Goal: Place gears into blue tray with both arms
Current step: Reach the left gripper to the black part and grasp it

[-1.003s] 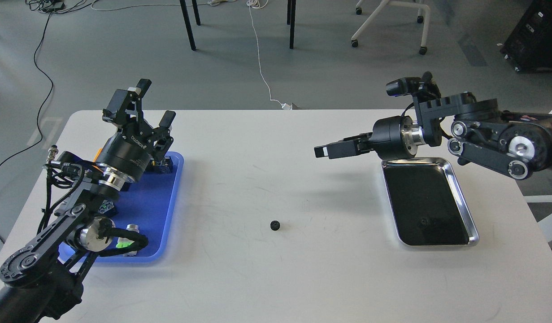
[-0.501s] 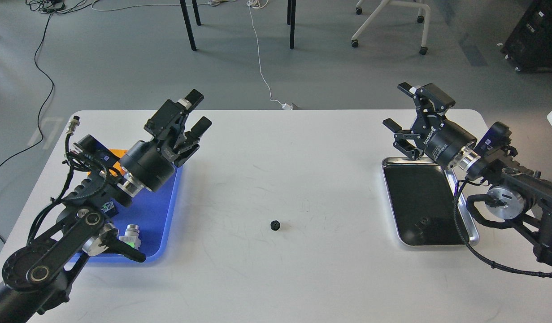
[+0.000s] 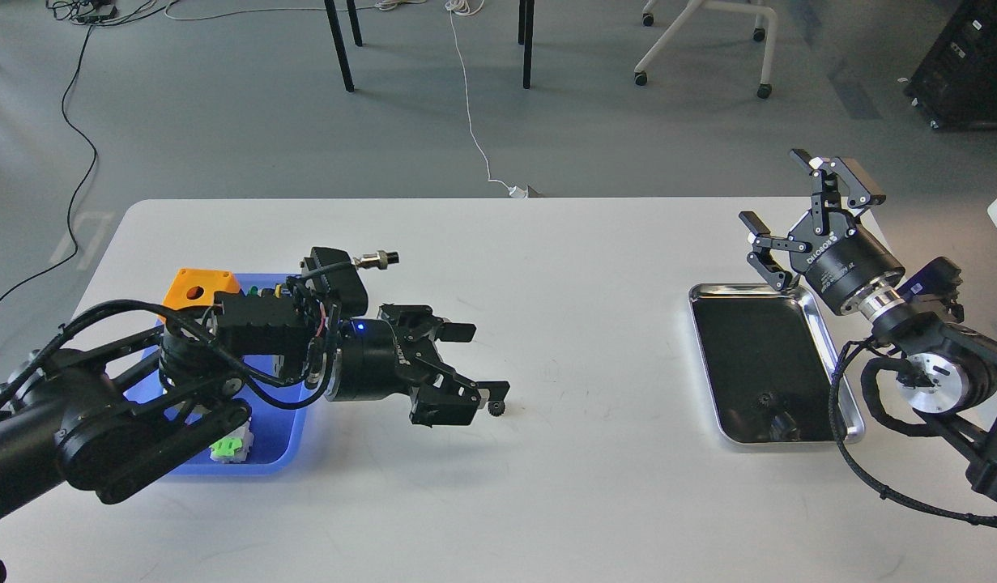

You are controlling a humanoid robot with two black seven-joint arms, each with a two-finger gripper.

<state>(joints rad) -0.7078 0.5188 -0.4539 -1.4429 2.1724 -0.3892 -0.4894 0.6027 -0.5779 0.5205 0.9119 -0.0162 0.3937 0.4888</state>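
Left gripper [image 3: 475, 358], fingers spread apart, has the gear [image 3: 496, 407] just beside its lower fingertip.

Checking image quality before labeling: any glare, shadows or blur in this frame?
Head view: sharp overall, evenly lit; soft shadows under the left gripper and arm; the silver tray rim glints and its dark inside mirrors things; the gear is tiny, teeth barely resolved; blue tray casts a bluish glow.
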